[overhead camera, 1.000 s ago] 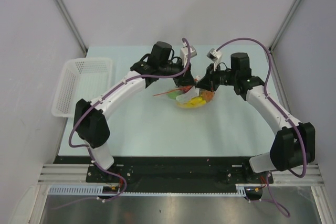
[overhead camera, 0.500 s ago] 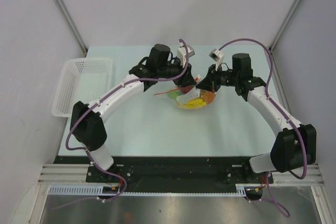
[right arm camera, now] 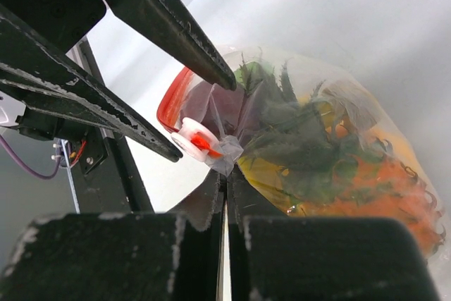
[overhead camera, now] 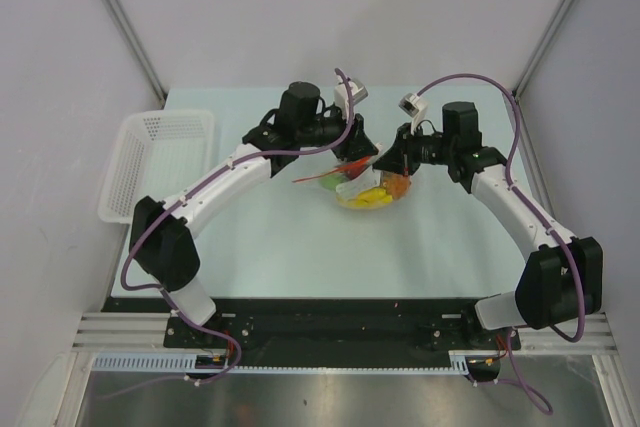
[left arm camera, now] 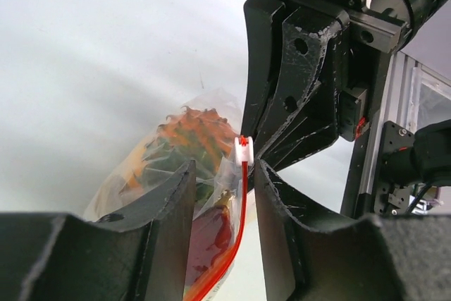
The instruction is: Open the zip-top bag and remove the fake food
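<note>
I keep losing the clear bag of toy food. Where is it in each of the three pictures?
Top external: the zip-top bag sits near picture centre.
Left wrist: the bag is low, left of centre.
Right wrist: the bag fills centre and right.
Shared landmark: its orange-red zip strip.

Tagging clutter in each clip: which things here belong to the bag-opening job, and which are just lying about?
Part of the job:
bag, pinched by the right gripper
fake food inside it
left gripper, open, zip strip between its fingers

Lying about:
basket, at the table's left edge
</note>
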